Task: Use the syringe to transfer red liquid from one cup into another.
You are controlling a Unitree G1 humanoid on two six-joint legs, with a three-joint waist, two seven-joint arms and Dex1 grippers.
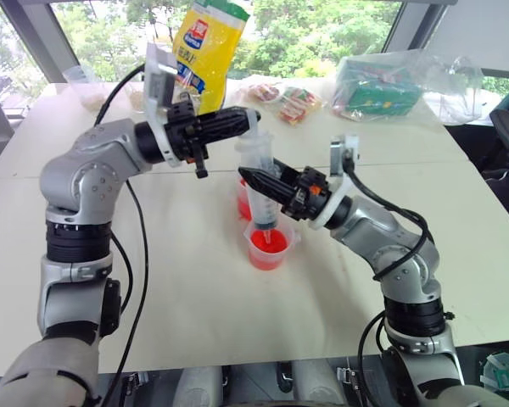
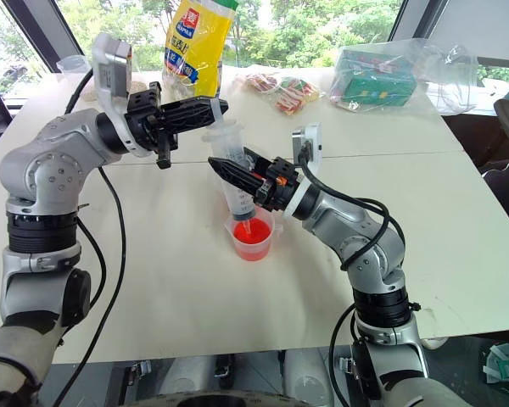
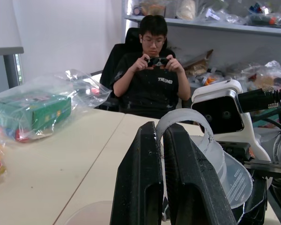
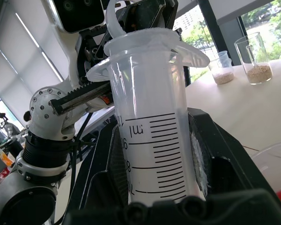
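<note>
The clear syringe (image 1: 261, 188) stands nearly upright, tilted a little, with its orange-red tip down in a short clear cup (image 1: 269, 248) holding red liquid (image 2: 252, 242). My right gripper (image 1: 250, 180) is shut on the syringe's barrel (image 4: 154, 154), whose printed scale marks show. My left gripper (image 1: 248, 119) reaches in from the left and is shut on the plunger's top ring (image 3: 183, 123). Just behind the syringe stands a taller cup (image 1: 243, 202) with red liquid, mostly hidden by the barrel and my right gripper.
At the table's far side are a yellow snack bag (image 1: 208, 47), small wrapped packets (image 1: 282, 98) and a green box in a clear plastic bag (image 1: 378, 85). Two small cups of beige grains (image 4: 255, 61) stand there too. A person (image 3: 152, 75) sits beyond the table.
</note>
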